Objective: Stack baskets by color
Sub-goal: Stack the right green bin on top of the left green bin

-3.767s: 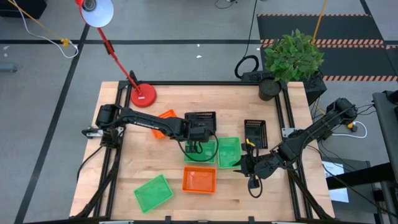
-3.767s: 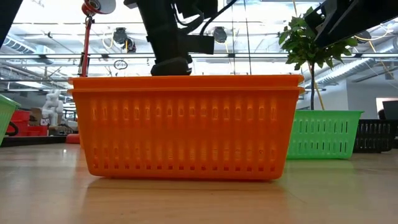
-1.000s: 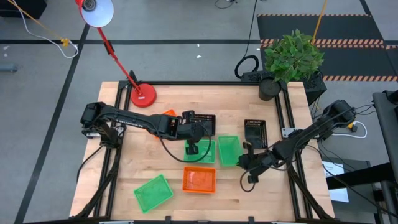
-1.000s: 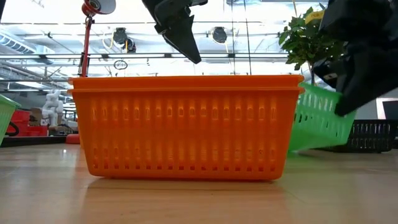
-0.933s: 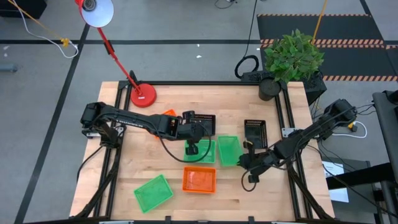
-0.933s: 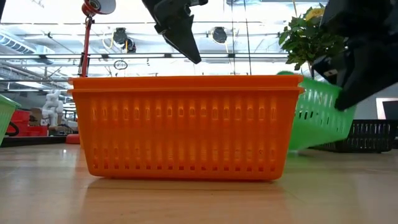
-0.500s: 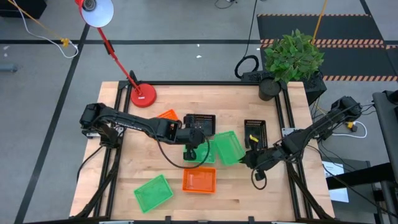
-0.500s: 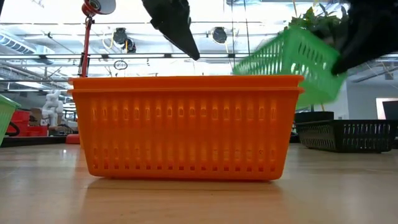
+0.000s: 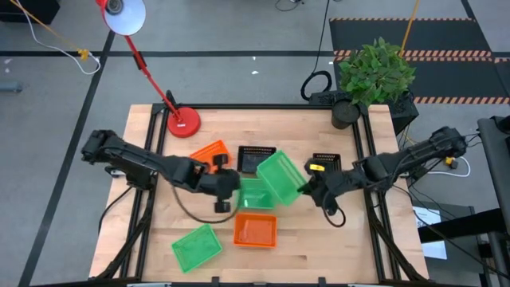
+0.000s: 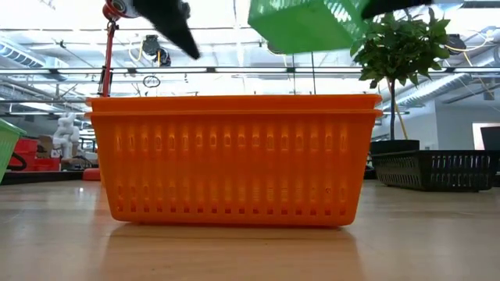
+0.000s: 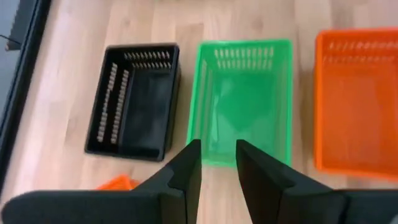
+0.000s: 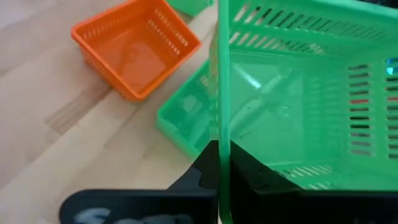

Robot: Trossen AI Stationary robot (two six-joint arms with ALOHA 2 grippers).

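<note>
My right gripper (image 9: 305, 188) is shut on a bright green basket (image 9: 279, 175) and holds it tilted in the air, high in the low view (image 10: 306, 22). Below it a second green basket (image 9: 252, 194) rests on its bottom on the table. A third green basket (image 9: 196, 245) lies near the front left. Two nested orange baskets (image 9: 255, 229) stand near the front, and one orange basket (image 9: 209, 151) farther back. Black baskets stand at the middle back (image 9: 253, 153) and the right (image 9: 327, 163). My left gripper (image 9: 233, 190) hovers slightly open beside the resting green basket (image 11: 245, 102). My right gripper pinches one side wall of the green basket at its rim (image 12: 222, 134), one finger (image 12: 205, 169) outside and one (image 12: 245, 171) inside. The fingers come slanting down from the table's right. The basket is lifted clear and tilted, its opening turned up and toward the gripper.
A red lamp base (image 9: 183, 122) stands at the back left with its arm reaching off the table. A potted plant (image 9: 373, 76) sits at the back right corner. Bare wood lies along the front right and the far left.
My right gripper has risen and gone toward the table's left, rolling its wrist. The green basket it holds has left the table, tipped and turned, and now hangs over the resting green basket. My left gripper has drawn back toward the table's left edge, now slightly open.
</note>
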